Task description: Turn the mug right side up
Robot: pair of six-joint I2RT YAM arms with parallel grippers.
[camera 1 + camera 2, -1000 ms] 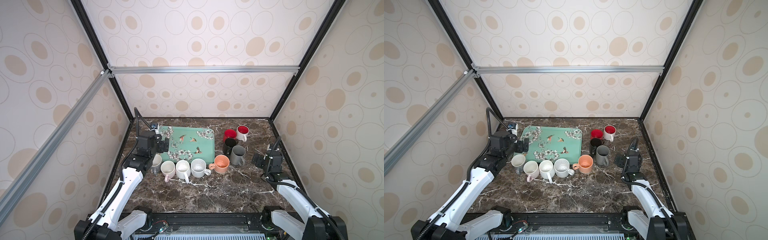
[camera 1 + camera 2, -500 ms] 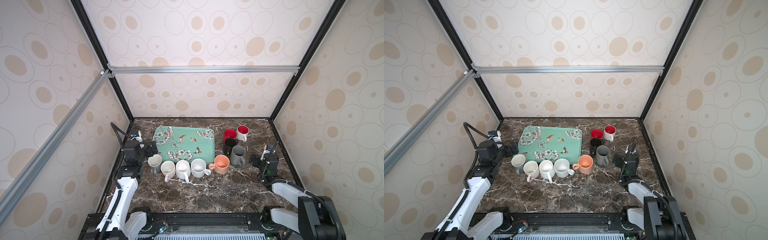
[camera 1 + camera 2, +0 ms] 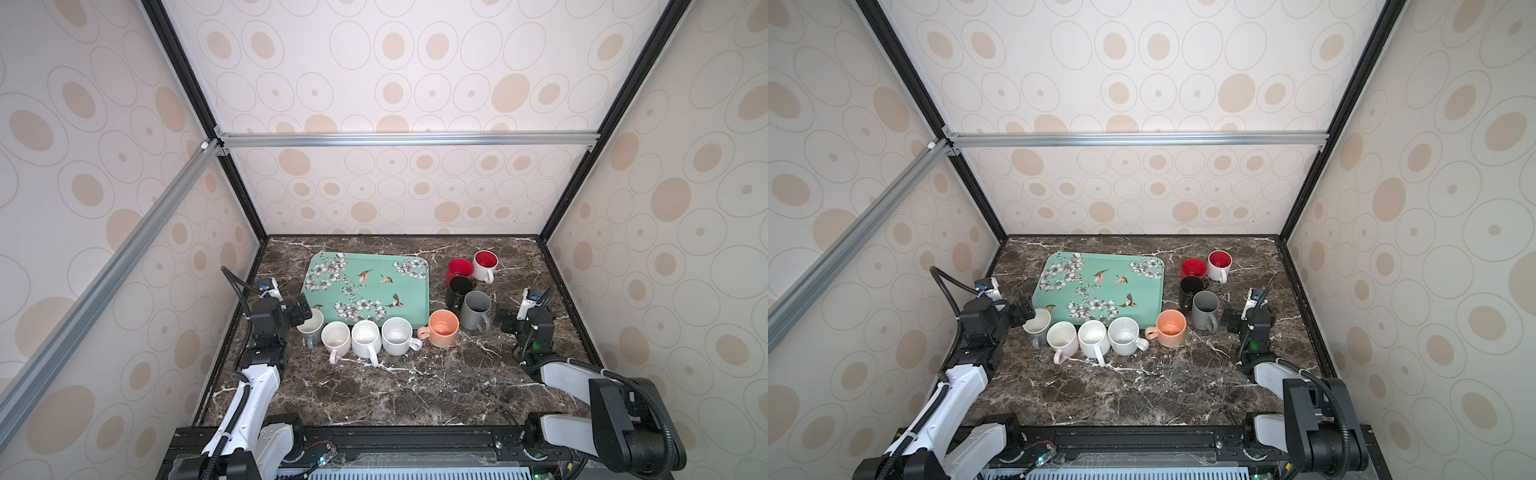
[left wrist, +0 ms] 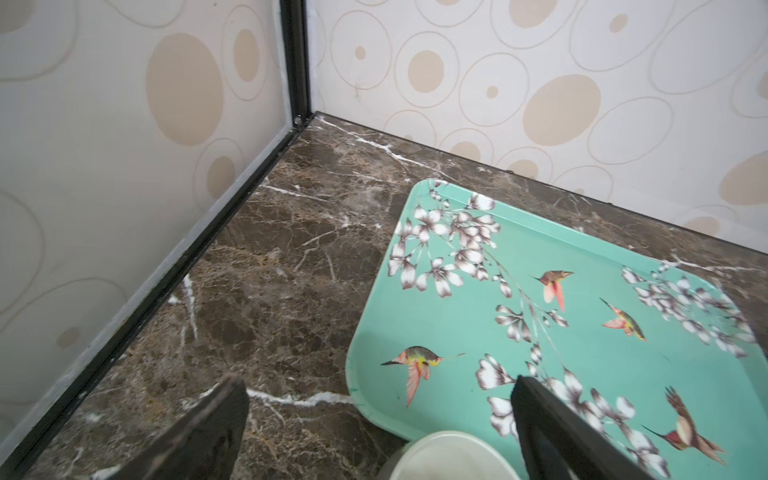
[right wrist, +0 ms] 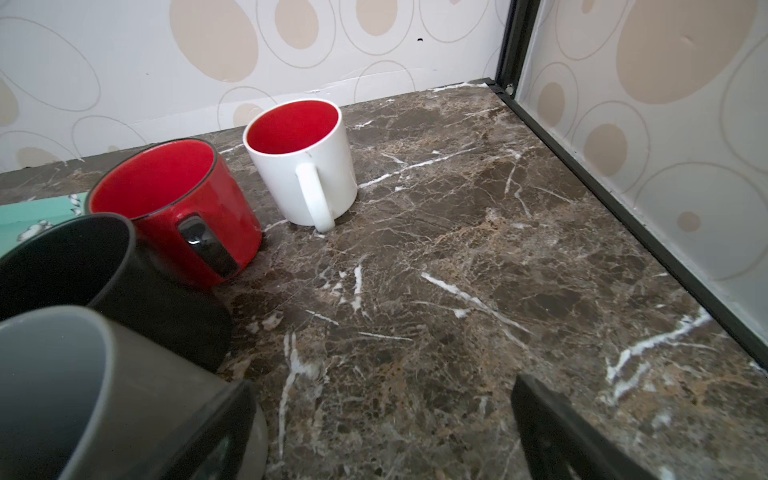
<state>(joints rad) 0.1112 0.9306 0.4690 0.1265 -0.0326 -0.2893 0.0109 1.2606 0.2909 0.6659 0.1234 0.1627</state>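
Observation:
Several mugs stand on the marble table, all mouth up; none shows upside down. A row runs along the tray's front edge: a pale mug, a pinkish one, two white ones and an orange one. On the right stand a grey mug, a black mug, a red mug and a white mug with a red inside. My left gripper hangs open just over the pale mug. My right gripper stands open and empty beside the grey mug.
A teal tray printed with birds and flowers lies at the back middle with nothing on it. Patterned walls with black frame posts close in the table on three sides. Bare marble lies in front of the mug row.
My left arm has drawn back and down, bringing its gripper from the tray's left edge to the pale mug. The right arm has folded lower. Both grippers stay open.

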